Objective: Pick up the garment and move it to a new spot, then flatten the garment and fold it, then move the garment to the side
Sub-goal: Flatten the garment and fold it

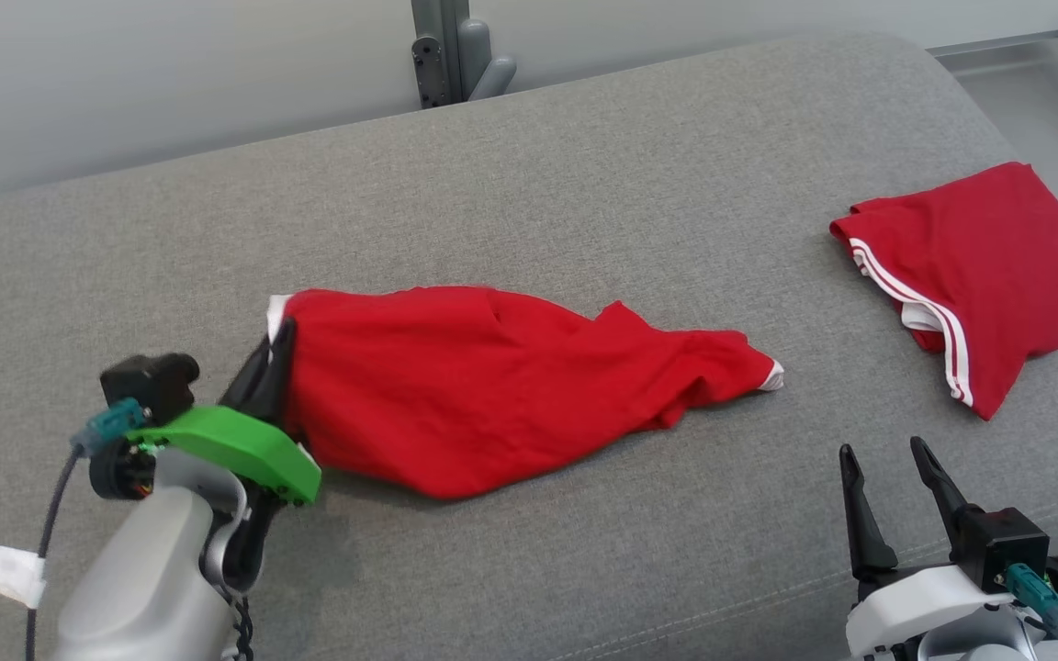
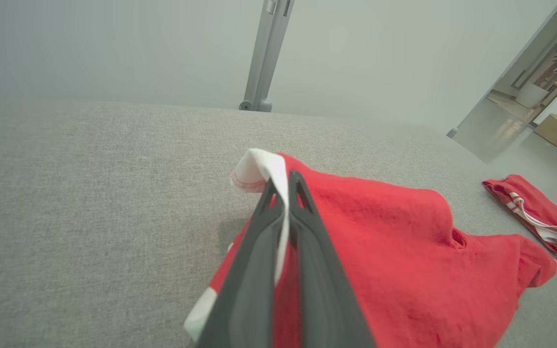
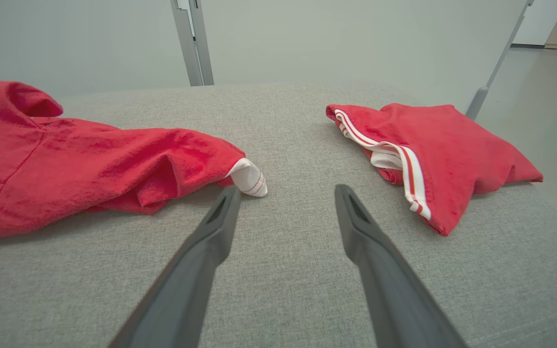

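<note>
the red garment [image 1: 492, 386] lies in a loose, crumpled strip on the grey upholstered surface [image 1: 584, 165], about midway between its far and near edges and somewhat left of centre. its long axis runs roughly along the near edge, broad at the left end and narrowing to a white-cuffed tip [image 1: 770, 375] that points toward the right edge. the left gripper [image 1: 279, 341] is clamped on the broad left end: in the left wrist view its two dark fingers are pressed together with the white hem [image 2: 259, 169] pinched between them, and the hem stands up off the surface there. holding that end makes sense as the start of the pick-up, since lifting from one end should let the rest of the cloth hang or trail straight rather than bunch. the right gripper [image 1: 884, 450] hovers near the near-right corner with its fingers spread and nothing between them, just short of the narrow tip in the right wrist view, probably placed to take that far end so the cloth can be stretched along its length. a second red garment with white stripes [image 1: 988, 266] lies folded by the right edge, apart from both grippers, seemingly set aside out of the working area.
</note>
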Available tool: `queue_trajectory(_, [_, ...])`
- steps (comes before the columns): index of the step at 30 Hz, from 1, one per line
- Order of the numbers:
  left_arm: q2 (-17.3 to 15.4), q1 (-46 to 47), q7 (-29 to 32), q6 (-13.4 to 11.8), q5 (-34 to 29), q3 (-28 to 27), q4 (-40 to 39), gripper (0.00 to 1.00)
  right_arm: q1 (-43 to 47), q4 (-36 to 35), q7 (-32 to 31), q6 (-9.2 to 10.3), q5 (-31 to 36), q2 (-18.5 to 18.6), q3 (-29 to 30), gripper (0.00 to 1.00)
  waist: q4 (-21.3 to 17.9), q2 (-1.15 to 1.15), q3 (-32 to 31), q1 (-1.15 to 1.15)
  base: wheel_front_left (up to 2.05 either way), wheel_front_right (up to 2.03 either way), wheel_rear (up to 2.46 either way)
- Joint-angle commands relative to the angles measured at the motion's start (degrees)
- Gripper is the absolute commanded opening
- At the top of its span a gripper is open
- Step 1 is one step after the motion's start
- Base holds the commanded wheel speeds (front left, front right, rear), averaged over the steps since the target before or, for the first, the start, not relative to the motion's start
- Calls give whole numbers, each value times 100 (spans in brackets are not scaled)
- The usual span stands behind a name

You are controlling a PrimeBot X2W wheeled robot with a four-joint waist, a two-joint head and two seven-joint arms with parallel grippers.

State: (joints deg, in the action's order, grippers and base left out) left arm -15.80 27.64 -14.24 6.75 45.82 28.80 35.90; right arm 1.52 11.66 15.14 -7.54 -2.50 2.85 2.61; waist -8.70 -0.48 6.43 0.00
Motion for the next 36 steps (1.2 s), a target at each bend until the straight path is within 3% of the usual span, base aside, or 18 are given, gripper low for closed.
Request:
queue_trajectory(1, [-74, 242, -58, -55, -88, -84, 8, 0, -19, -8, -1, 11, -21, 8, 15, 100, 8, 48, 11, 0, 0, 0, 0])
queue_trajectory(11, [-334, 1235, -96, -526, -633, -1008, -39, 0, -116, 61, 0, 11, -24, 8, -85, 100, -120, 48, -8, 0, 0, 0, 0])
queue_trajectory(17, [-378, 1700, -93, -493, -1194, -1181, -224, 0, -75, 58, 0, 11, 15, 8, -13, 100, -199, 48, -24, 0, 0, 0, 0])
queue_trajectory(22, [40, 1860, -93, -299, -1405, -861, -188, 0, -61, 70, -1, 11, -1, 8, -4, 100, -227, 48, -28, 0, 0, 0, 0])
queue_trajectory(30, [1046, 1405, -87, -81, -1594, 79, 330, 0, -169, 63, -1, 11, -75, 7, -88, 100, -384, 48, 54, 0, 0, 0, 0])
queue_trajectory(36, [1277, 1100, -88, -23, -1396, 811, 554, 0, -279, 34, 0, 11, -178, 6, -146, 100, -645, 48, 327, 0, 0, 0, 0])
